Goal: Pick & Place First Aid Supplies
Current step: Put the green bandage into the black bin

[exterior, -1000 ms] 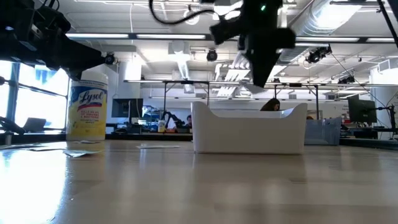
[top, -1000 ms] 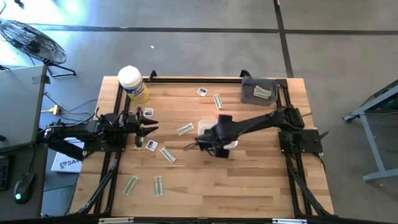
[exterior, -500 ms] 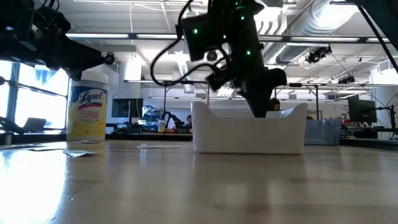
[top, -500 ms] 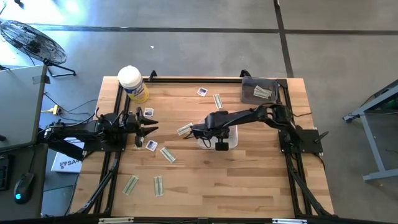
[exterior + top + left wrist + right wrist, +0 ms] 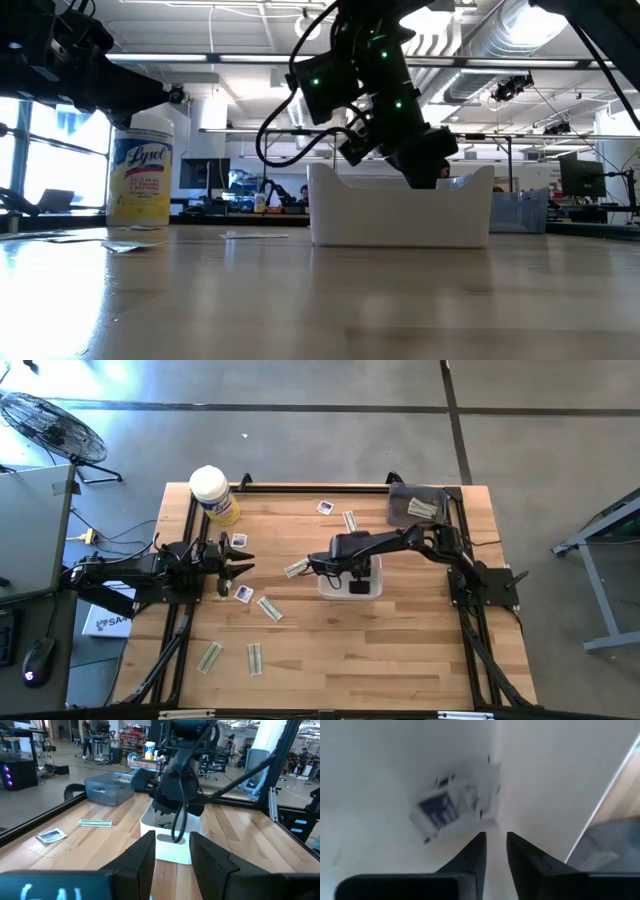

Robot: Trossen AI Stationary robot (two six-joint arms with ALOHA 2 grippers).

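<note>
first aid packet [image 5: 451, 805] lies in the white tray [image 5: 372, 590], right gripper [image 5: 495, 851] fingers parted, released; several packets [image 5: 256, 657] remain scattered on the table [image 5: 400, 650].

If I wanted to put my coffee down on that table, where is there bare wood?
The near right corner, in front of the white tray, is bare. So is the strip between the tray and the right rail. The left half is crowded: scattered packets, the yellow canister and the waiting left hand.
</note>
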